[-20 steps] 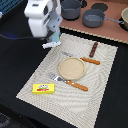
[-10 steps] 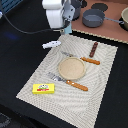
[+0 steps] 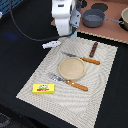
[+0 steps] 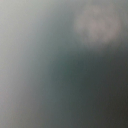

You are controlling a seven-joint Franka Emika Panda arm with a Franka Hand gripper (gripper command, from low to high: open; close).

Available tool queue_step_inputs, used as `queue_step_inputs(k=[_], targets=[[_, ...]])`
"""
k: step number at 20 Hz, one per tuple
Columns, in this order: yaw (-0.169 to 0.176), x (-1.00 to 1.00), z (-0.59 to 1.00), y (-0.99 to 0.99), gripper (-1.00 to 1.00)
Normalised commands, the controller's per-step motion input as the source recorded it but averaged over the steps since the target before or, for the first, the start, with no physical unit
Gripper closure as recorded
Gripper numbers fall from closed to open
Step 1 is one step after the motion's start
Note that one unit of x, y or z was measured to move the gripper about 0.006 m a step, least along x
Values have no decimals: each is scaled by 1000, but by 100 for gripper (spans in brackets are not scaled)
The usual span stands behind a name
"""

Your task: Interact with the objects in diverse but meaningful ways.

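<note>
The arm's gripper hangs just off the placemat's far edge, and whether its jaws are parted or closed I cannot tell; the wrist view is pure blur. The small white oblong piece lies across the mat's left edge, toward the exterior view's left of the gripper, its long axis running roughly left-right, slightly tilted. It looks the nearest candidate.

You see a yellow packet with red print on a beige striped mat, a tan plate, orange-handled cutlery, a dark-brown stick, a white oblong piece across the mat's left edge, and grey pots.
</note>
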Motion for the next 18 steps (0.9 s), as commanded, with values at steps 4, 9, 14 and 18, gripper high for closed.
queue_step_inputs(k=[4, 9, 14, 18], targets=[[9, 457, -359, 245, 100], [27, 193, -136, 304, -100], [67, 105, 154, 349, -100], [106, 121, 968, 341, -100]])
